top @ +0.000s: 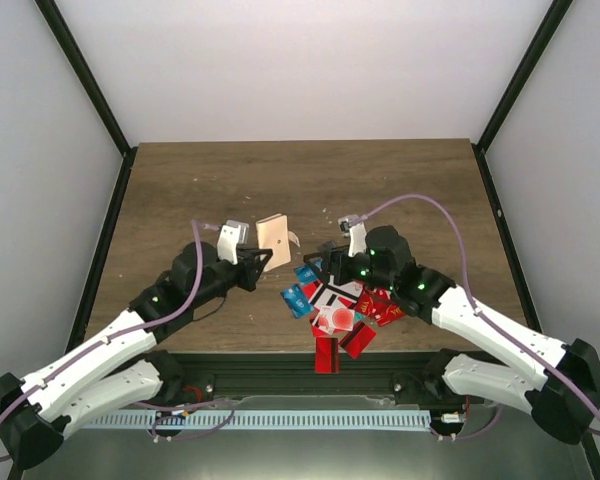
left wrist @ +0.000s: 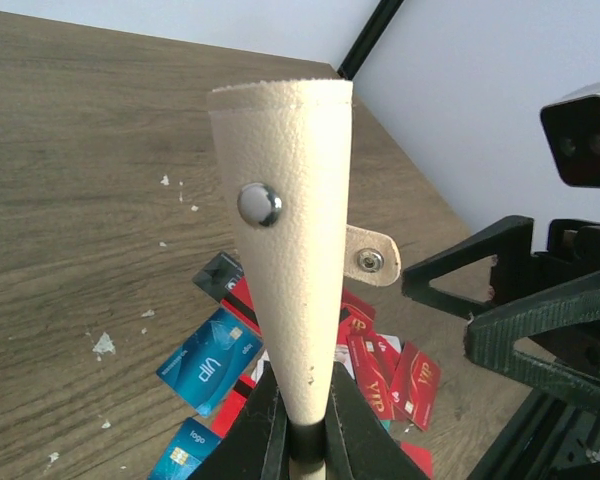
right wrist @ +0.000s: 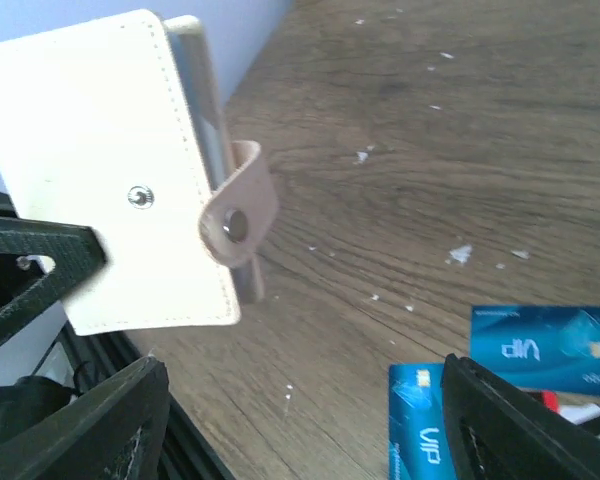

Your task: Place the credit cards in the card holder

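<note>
Above the wooden counter (top: 310,180), the left hand (top: 263,258) is clenched on the bottom edge of the beige card holder (top: 273,240). It holds the holder upright and clear of the surface, just left of centre in the overhead view. The snap tab (left wrist: 370,255) hangs loose on the holder's right in the left wrist view, so the holder appears unfastened. The right hand (top: 327,262) stands released, fingers spread wide with nothing between them. It sits at the upper left rim of the heap of credit cards (top: 338,308), which lies on the counter at lower centre, near the arms' bases.

The step in hand looks like the right hand reaching to grasp the holder, and no card is in it as far as can be seen. A blue card (right wrist: 540,345) at the heap's edge nearest the holder seems the easiest first card to pick afterwards, since it lies largely uncovered. The cards are thin and flat, so the fingers probably need to close on an edge that rides up on a neighbour rather than press straight down. A single card should be taken, not a stack. The left hand's grip should stay low on the holder, leaving its mouth free. Which side that mouth faces cannot be told clearly from here.
</note>
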Controlling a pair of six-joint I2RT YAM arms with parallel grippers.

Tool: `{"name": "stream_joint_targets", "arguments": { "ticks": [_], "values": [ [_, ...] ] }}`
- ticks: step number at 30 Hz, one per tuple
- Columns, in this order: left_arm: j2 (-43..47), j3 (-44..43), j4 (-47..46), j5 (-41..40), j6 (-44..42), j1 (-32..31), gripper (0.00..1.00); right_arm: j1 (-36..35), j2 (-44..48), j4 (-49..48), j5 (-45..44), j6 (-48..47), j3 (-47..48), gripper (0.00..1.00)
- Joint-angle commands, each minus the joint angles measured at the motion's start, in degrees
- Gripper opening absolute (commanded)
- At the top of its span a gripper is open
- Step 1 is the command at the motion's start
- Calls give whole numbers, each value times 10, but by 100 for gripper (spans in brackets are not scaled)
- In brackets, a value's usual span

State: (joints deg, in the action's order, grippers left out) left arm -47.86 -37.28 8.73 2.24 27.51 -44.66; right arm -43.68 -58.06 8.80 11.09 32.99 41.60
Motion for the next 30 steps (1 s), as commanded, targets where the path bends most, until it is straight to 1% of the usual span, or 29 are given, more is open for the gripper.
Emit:
{"name": "stream_joint_targets", "arguments": {
  "ticks": [1,4,9,13,19,20,24,28,30],
  "values": [
    [12,7,-10,16,11,-2,4,3,-29,-51,68,-29,33,74],
    [14,8,-11,26,14,-2,4,2,-60,-48,82,-42,63,69],
    [15,11,-8,30,14,-2,4,2,-90,-50,91,-54,86,60],
    [18,13,-7,29,15,-2,4,3,-101,-54,88,-56,92,48],
    [23,15,-4,28,12,-2,4,2,-124,-50,83,-56,95,25],
    [22,15,-4,29,12,-2,4,3,-128,-49,82,-56,96,23],
    [22,16,-7,36,14,-2,4,3,-140,-54,77,-57,97,22],
    [21,18,-6,37,16,-2,4,2,-140,-54,80,-64,103,28],
    [21,19,-6,36,16,-2,4,2,-140,-50,79,-70,107,28]
  ]
}}
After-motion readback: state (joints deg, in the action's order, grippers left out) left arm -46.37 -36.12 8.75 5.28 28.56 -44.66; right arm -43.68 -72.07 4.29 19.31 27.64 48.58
